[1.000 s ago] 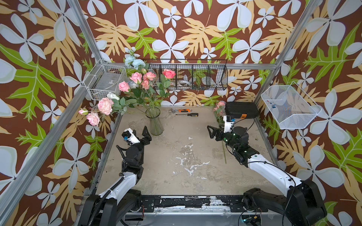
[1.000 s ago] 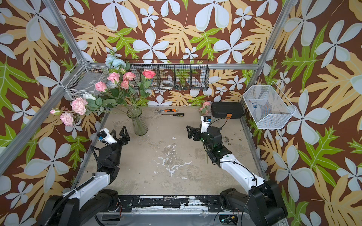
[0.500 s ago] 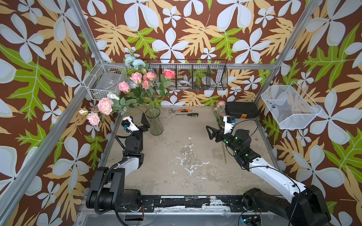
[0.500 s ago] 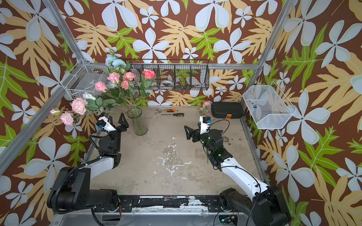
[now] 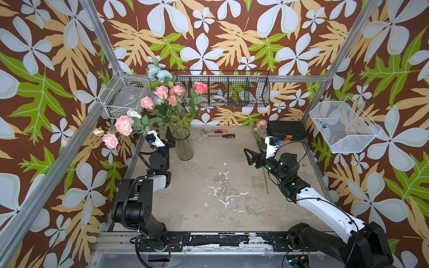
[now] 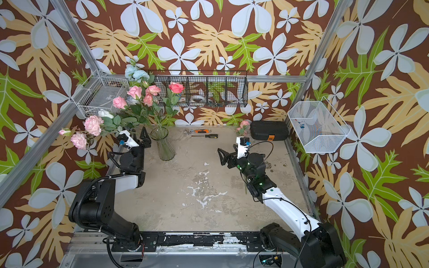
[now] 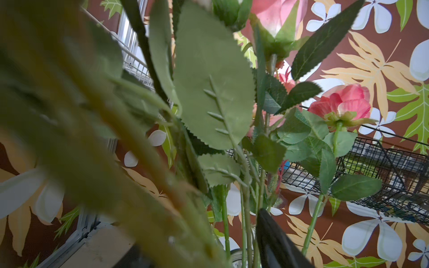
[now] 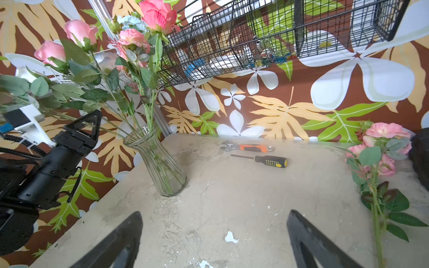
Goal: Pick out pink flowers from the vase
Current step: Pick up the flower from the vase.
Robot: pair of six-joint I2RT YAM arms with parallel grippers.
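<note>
The clear ribbed vase [image 5: 184, 146] [image 6: 164, 146] [image 8: 160, 167] stands at the back left of the table. It holds pink flowers [image 5: 161, 91] [image 6: 134, 91] [image 8: 80, 29], a coral one [image 5: 200, 87] and pale blue ones [image 5: 160, 73]. Pink peony-like blooms [image 5: 124, 121] lean out to the left. My left gripper [image 5: 161, 135] [image 6: 135, 135] is raised beside the vase rim, among the leaning stems. Its jaws stand apart with stems between them, and one finger [image 7: 276, 246] shows. A pink flower [image 5: 261, 130] [image 8: 380, 148] lies on the table at the right. My right gripper [image 5: 248, 157] [image 8: 214, 213] hangs open and empty near it.
A wrench [image 5: 213, 131] and a screwdriver [image 5: 222, 136] lie at the back of the table. A black case [image 5: 285, 131] sits at the back right. A black wire basket [image 5: 222, 92] hangs on the back wall, with white baskets at the left [image 5: 125, 97] and right [image 5: 343, 126].
My left arm has reached forward and up to the vase rim, into the leaning stems, and its jaws have narrowed. The right arm has barely shifted.
</note>
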